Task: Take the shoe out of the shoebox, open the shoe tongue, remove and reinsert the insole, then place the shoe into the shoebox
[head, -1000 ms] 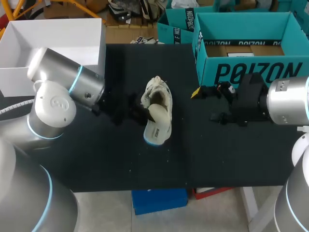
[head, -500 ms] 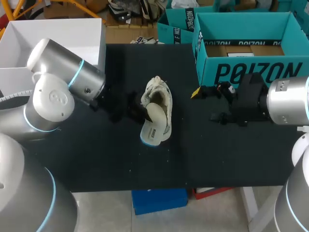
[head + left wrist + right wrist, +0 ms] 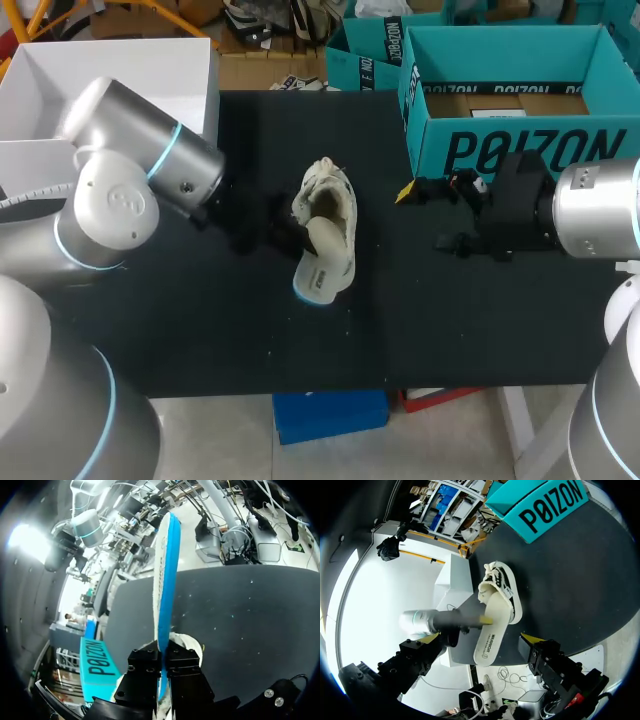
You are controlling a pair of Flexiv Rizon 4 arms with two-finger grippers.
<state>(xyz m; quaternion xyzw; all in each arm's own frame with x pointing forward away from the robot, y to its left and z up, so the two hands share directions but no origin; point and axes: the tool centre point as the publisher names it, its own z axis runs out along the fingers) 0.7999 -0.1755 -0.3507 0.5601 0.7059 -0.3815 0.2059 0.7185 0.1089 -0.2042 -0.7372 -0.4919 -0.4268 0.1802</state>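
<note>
Black table [image 3: 200, 320] bears a cream shoe [image 3: 338, 195] at its middle. Just left of the shoe, the left gripper [image 3: 162, 666] pinches the blue-backed insole [image 3: 164, 570] from both sides; the insole stands on edge, jutting past the shoe's heel. Well right of the shoe, the right gripper [image 3: 425, 217] hangs with fingers spread wide, near the teal shoebox [image 3: 520, 150], which stands right of the shoe and farther back.

Shoe [image 3: 336, 198] in the middle of the table [image 3: 250, 330], insole [image 3: 324, 265] atop it, shoebox [image 3: 520, 152] behind, right.
</note>
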